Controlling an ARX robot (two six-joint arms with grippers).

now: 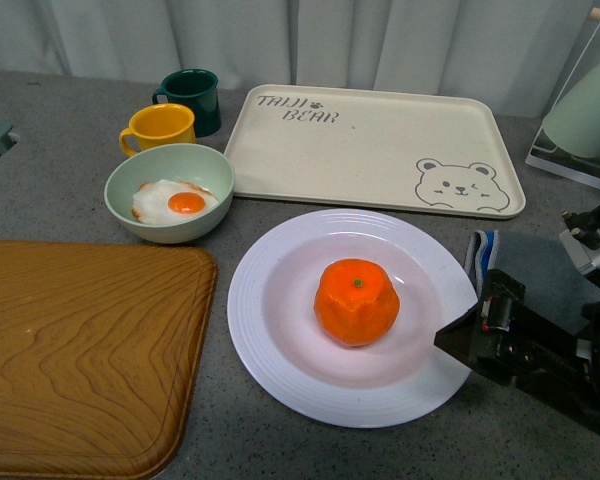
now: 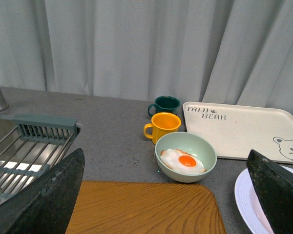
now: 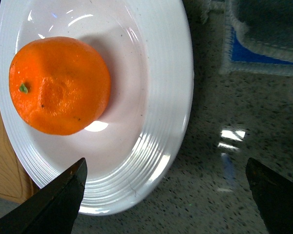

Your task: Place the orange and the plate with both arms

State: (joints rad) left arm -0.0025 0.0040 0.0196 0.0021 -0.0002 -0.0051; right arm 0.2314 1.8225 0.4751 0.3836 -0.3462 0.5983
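The orange [image 1: 356, 300] was found in the well of the plate [image 1: 255, 300], roughly central, stem dot uppermost. The plate was seated on the grey speckled worktop [image 1: 60, 200], between a wooden board [image 1: 80, 350] on the robot's left and a folded grey-and-blue cloth [image 1: 535, 262] on its right. The board's edge was seen just beside the plate rim; whether the two touched could not be told. A cream bear tray [image 1: 370, 150] was noted behind the plate. A pale green bowl [image 1: 216, 170] holding a fried egg [image 1: 185, 203] was recorded left of the tray, with a yellow mug [image 1: 160, 127] and a dark green mug [image 1: 192, 98] behind it.

Right gripper [image 3: 166, 163]: the fingers [image 3: 53, 200] were held wide apart and nothing was gripped. One finger was seen over the ribbed rim on the plate's right side, the other over bare worktop. Contact with the plate could not be confirmed.

Left gripper [image 2: 166, 153]: the fingers [image 2: 44, 195] were likewise spread, with nothing gripped. They were held short of the wooden board, with a metal dish rack [image 2: 24, 151] close by.
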